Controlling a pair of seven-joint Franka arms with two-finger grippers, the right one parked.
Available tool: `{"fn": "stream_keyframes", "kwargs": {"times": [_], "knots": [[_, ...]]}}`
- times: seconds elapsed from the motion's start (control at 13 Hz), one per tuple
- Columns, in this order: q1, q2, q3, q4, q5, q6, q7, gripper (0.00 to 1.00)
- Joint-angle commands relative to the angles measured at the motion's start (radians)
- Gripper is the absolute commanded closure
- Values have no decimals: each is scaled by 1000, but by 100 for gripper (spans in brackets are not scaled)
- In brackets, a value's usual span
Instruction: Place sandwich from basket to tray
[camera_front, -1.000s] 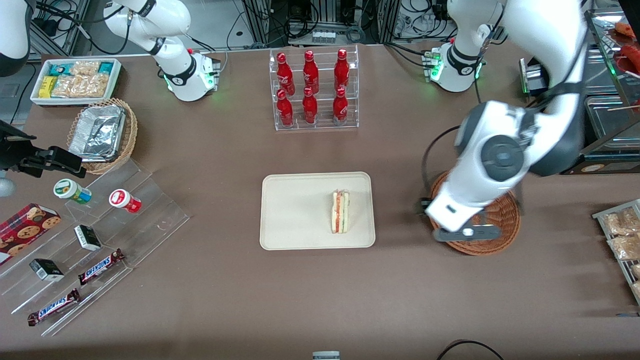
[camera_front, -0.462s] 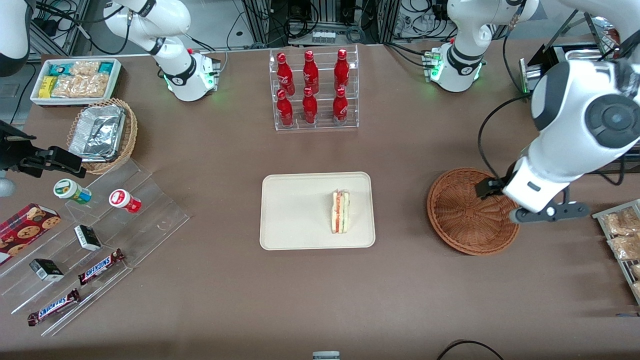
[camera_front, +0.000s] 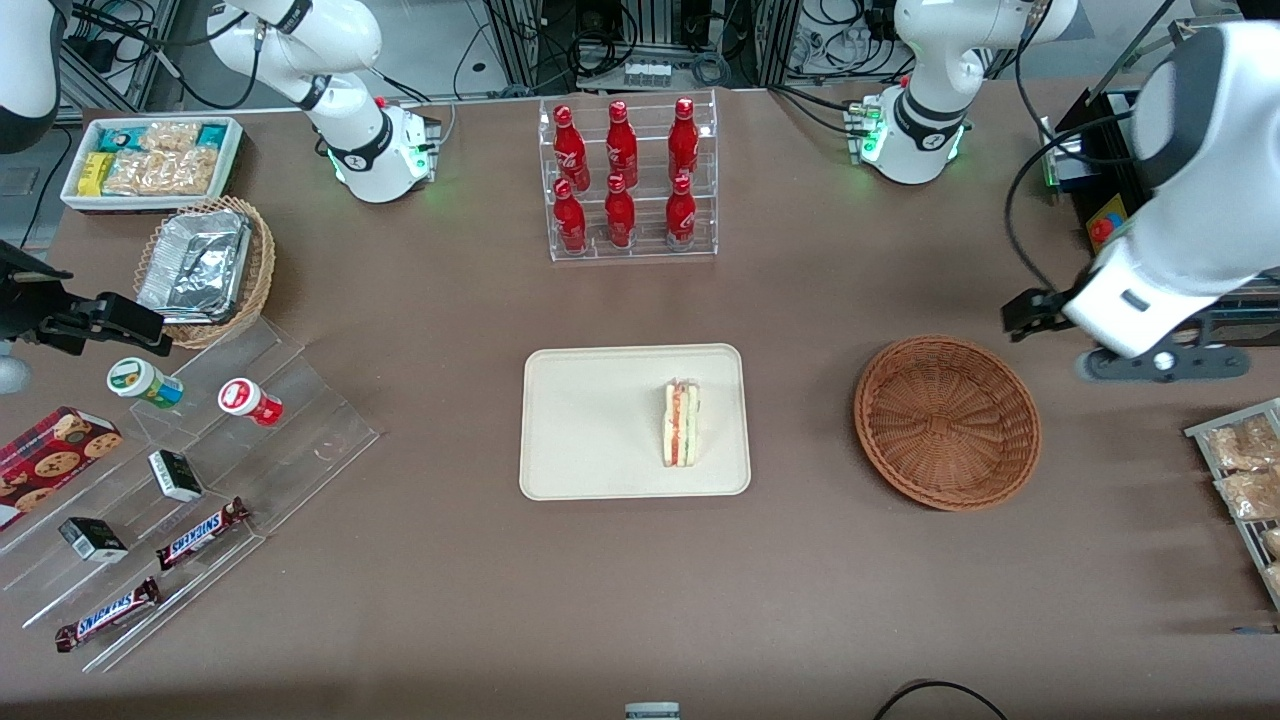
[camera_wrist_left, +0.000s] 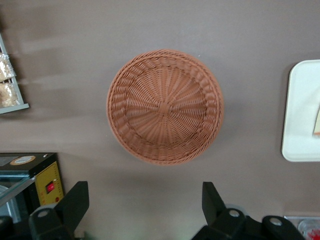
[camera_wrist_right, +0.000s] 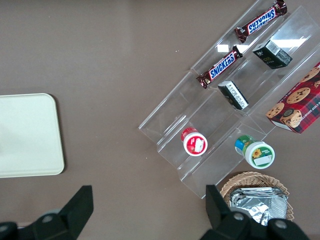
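Note:
The sandwich (camera_front: 681, 424) lies on the cream tray (camera_front: 590, 420), near the tray edge that faces the basket; a sliver of the sandwich (camera_wrist_left: 317, 122) also shows in the left wrist view, on the tray (camera_wrist_left: 302, 115). The round reddish-brown basket (camera_front: 947, 420) sits empty beside the tray. My left gripper (camera_front: 1150, 350) hangs high over the table, past the basket toward the working arm's end. In the wrist view the gripper (camera_wrist_left: 145, 200) is open with nothing between its fingers, and the basket (camera_wrist_left: 165, 112) lies well below it.
A clear rack of red bottles (camera_front: 625, 180) stands farther from the camera than the tray. Toward the parked arm's end are a tan basket of foil trays (camera_front: 205, 265), a white snack bin (camera_front: 150, 160) and an acrylic stepped stand (camera_front: 300, 440). A rack of snack packets (camera_front: 1245, 470) sits at the working arm's end.
My left arm has swung off the basket toward the working arm's end and a little farther from the camera, uncovering the empty basket. The sandwich and tray have not moved.

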Motion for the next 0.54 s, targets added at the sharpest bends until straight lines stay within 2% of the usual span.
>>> {"fn": "stream_keyframes", "kwargs": {"times": [0.0, 0.15, 0.46], "knots": [[3, -29, 43, 0, -48, -26, 38, 0], [3, -59, 43, 6, -48, -96, 36, 0], [0, -90, 40, 17, -46, -127, 36, 0]]}}
